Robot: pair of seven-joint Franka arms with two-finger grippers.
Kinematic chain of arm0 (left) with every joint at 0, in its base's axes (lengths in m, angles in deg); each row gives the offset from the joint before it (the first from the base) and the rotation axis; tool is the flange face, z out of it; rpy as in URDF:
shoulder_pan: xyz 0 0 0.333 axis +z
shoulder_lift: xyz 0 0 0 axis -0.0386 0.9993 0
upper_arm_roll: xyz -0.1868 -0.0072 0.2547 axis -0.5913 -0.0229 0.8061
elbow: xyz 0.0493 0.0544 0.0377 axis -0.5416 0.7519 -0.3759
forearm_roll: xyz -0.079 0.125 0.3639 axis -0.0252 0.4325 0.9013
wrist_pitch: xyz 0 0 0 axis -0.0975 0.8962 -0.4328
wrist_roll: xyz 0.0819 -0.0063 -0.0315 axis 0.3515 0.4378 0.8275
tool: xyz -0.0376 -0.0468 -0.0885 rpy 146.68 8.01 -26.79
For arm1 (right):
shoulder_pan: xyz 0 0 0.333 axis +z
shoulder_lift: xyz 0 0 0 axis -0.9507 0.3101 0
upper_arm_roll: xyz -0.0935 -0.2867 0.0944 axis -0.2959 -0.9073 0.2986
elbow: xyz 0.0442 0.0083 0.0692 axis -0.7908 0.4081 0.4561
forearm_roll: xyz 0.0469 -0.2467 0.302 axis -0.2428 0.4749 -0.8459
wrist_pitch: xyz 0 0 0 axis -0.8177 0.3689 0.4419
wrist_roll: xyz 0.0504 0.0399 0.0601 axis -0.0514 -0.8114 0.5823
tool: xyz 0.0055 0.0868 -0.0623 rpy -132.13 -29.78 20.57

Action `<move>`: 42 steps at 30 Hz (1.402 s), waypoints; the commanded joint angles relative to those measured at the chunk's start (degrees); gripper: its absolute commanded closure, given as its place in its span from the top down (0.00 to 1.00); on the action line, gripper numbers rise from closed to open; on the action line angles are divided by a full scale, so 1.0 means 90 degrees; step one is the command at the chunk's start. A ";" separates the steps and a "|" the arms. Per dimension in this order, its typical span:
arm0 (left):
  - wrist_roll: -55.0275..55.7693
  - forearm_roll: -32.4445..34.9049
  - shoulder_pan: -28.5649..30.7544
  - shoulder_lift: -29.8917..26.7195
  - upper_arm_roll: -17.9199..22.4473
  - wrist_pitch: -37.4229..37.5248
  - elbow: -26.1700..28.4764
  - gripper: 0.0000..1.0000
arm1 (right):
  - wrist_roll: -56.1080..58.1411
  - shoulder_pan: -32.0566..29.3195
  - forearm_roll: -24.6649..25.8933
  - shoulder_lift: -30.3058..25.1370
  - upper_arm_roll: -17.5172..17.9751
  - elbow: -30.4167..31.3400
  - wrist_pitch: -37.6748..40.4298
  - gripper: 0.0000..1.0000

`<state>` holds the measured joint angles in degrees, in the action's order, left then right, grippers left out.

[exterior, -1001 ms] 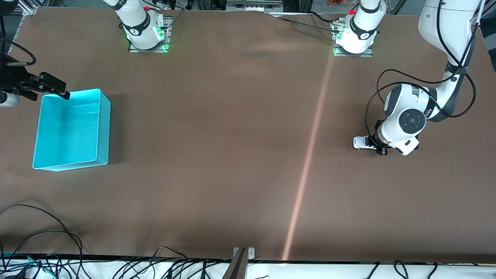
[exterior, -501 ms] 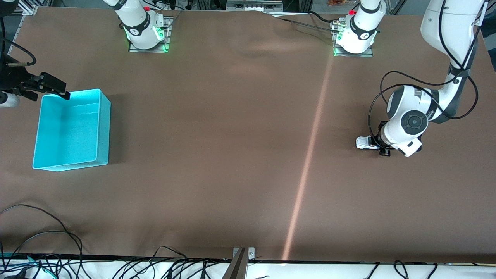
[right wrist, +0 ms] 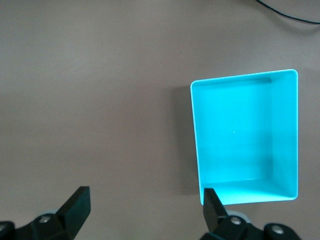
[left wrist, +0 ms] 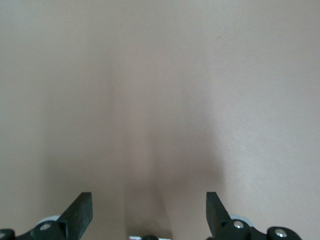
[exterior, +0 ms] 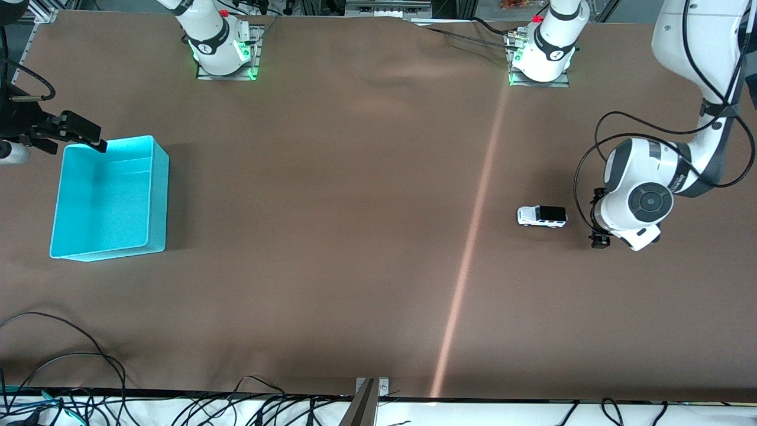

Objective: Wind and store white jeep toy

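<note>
Since a second ago the white jeep toy [exterior: 542,216] has rolled clear of the left gripper [exterior: 598,216] — jaws apart, empty, evidently released. Right gripper [exterior: 77,136] waits open by the turquoise bin [exterior: 158,195] — ready for storing.

Left gripper [exterior: 598,216]: in the front view its fingers are largely masked by the arm's own white wrist housing; only dark tips show at the housing's edge. In the left wrist view the two finger ends [left wrist: 80,214] and, between them, a sliver of the white jeep toy enter from the frame edge, and the surface past them is blurred.

Right gripper [exterior: 80,135]: its arm is cut off by the front view's edge, and its fingers cover one corner of the turquoise bin [exterior: 157,195].

White jeep toy [exterior: 542,216]: too small to make out a winding part.
</note>
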<state>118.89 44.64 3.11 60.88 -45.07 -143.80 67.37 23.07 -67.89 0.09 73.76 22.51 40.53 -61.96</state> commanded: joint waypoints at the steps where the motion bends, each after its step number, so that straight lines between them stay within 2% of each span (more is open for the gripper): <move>1: -0.0954 -0.0287 0.0053 -0.0487 -0.0039 0.0636 -0.0180 1.00 | 0.0074 -0.0020 0.0043 0.0069 -0.0003 -0.0177 0.0118 1.00; 4: -0.1520 -0.0384 0.0053 -0.0507 -0.0039 0.1075 -0.0590 1.00 | 0.0084 -0.0030 0.0052 0.0079 -0.0013 -0.0167 0.0118 1.00; 12: -0.3151 -0.0668 0.0044 -0.0526 -0.0049 0.1594 -0.1537 1.00 | 0.0084 -0.0030 0.0052 0.0079 -0.0013 -0.0167 0.0118 1.00; 23: -0.5923 -0.0668 -0.0035 -0.0526 -0.0146 0.1838 -0.2221 1.00 | 0.0094 -0.0030 0.0053 0.0079 -0.0013 -0.0167 0.0118 1.00; 32: -0.7009 -0.0677 -0.0122 -0.0497 -0.0195 0.2034 -0.2758 1.00 | 0.0094 -0.0040 0.0033 0.0079 -0.0013 -0.0177 0.0109 1.00; 42: -0.8024 -0.1301 -0.0054 -0.0507 -0.0195 0.2277 -0.3364 1.00 | 0.0094 -0.0030 0.0014 0.0079 -0.0013 -0.0177 0.0118 1.00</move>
<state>53.66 36.67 2.13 55.68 -47.09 -126.32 41.30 23.07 -67.97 0.16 73.84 22.45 40.53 -61.88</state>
